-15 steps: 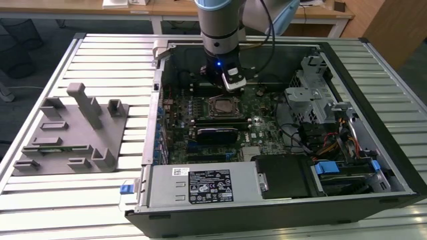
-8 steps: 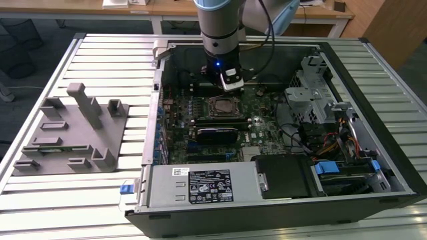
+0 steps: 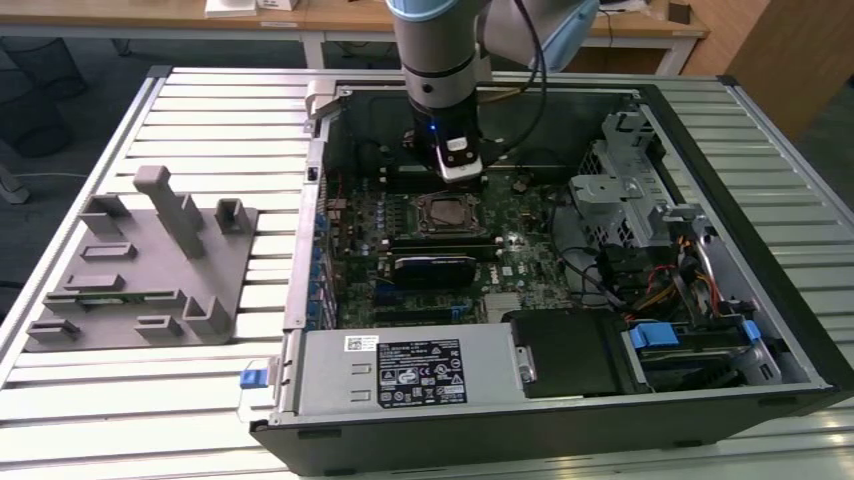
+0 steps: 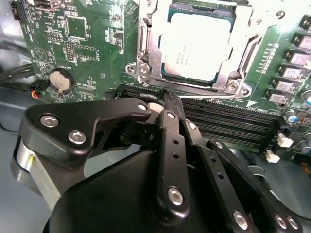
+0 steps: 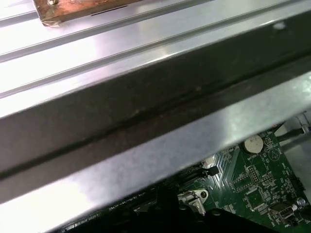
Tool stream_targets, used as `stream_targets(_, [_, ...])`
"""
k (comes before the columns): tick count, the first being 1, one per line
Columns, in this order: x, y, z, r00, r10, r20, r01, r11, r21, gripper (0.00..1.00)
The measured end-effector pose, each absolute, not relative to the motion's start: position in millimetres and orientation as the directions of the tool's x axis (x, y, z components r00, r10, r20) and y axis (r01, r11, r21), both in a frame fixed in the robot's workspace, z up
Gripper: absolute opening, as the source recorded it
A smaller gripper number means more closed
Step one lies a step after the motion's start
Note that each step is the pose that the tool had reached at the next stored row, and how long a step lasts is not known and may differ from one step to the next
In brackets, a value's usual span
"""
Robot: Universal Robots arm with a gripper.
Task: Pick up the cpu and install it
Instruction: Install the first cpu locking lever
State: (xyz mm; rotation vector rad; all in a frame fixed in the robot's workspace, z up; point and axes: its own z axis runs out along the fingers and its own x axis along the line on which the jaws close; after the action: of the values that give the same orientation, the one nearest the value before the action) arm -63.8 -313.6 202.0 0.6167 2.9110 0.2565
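The cpu (image 4: 194,46), a pale silvery square chip, lies flat inside the metal-framed socket (image 4: 146,63) of the green motherboard (image 4: 87,43). In the exterior view the socket (image 3: 445,212) sits mid-board inside the open computer case. My gripper (image 4: 167,94) hangs just above the board, beside the socket and over the black memory slots (image 4: 228,121). Its black fingers (image 4: 170,145) meet at the tips with nothing between them. In the exterior view the gripper (image 3: 455,168) hovers just behind the socket.
A grey slotted holder block (image 3: 134,270) stands on the ribbed table at the exterior view's left. The case wall (image 5: 146,121) runs close by the wrist. A drive cage (image 3: 627,190), cables (image 3: 601,270) and the power supply (image 3: 400,370) crowd the case.
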Motion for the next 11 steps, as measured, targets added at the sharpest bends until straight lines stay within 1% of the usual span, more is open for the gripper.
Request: stream_targets(11, [-63.8,-312.5,199.8,-0.886,0.447,-0.124,0.42,0.887,0.192,0.11])
